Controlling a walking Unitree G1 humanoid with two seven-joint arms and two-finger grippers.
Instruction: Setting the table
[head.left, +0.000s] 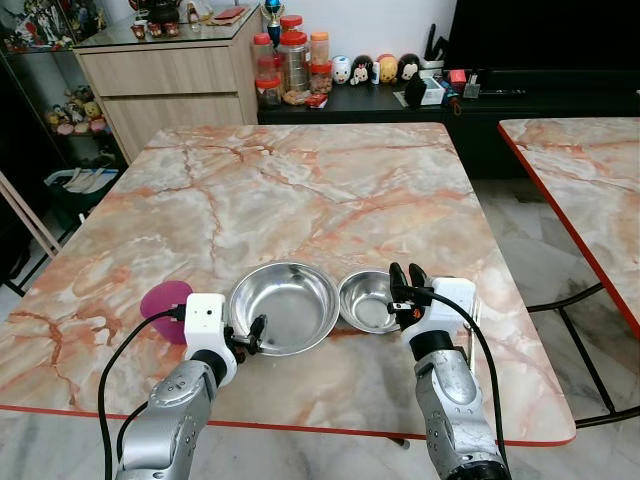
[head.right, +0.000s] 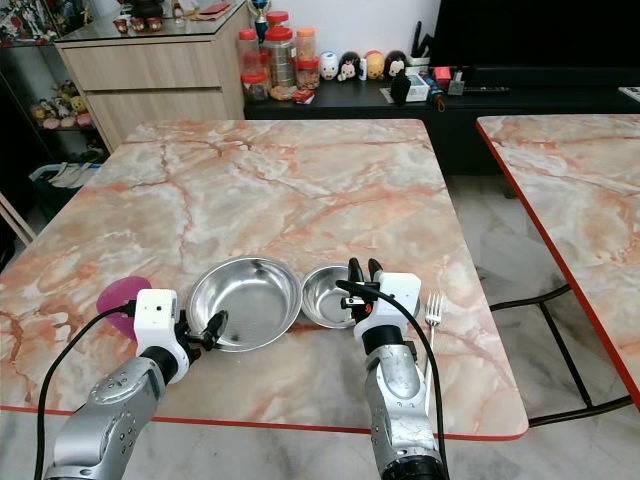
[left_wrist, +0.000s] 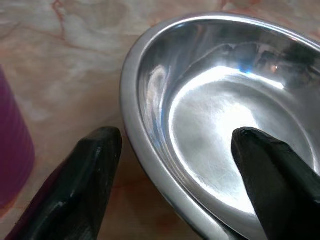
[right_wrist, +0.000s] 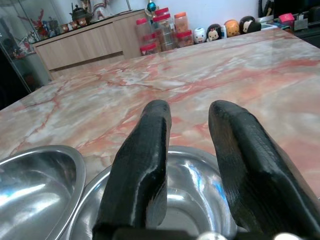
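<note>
on the marble tabletop (head.left: 300, 190) two steel bowls sit side by side near the front edge, rims touching or all but: the large bowl (head.left: 284, 306) on the left, the small bowl (head.left: 368, 300) just to its right. left pincer (head.left: 249, 337) is down at the large bowl's near-left rim, and the left wrist view shows it spread wide, one finger inside the bowl and the other finger (left_wrist: 80, 185) outside on the tabletop, the rim between them, nothing clamped. a purple cup (head.left: 165, 308) stands just left of that arm, close to the large bowl. right pincer (head.left: 408, 290) hangs over the small bowl's right side, fingers (right_wrist: 137, 170) parted a little with only air between them, grasping nothing. a fork (head.right: 432, 310) lies on the tabletop just right of the right wrist. beyond the tabletop, jars (head.left: 292, 62) and small figurines (head.left: 375, 68) line a dark sideboard.
</note>
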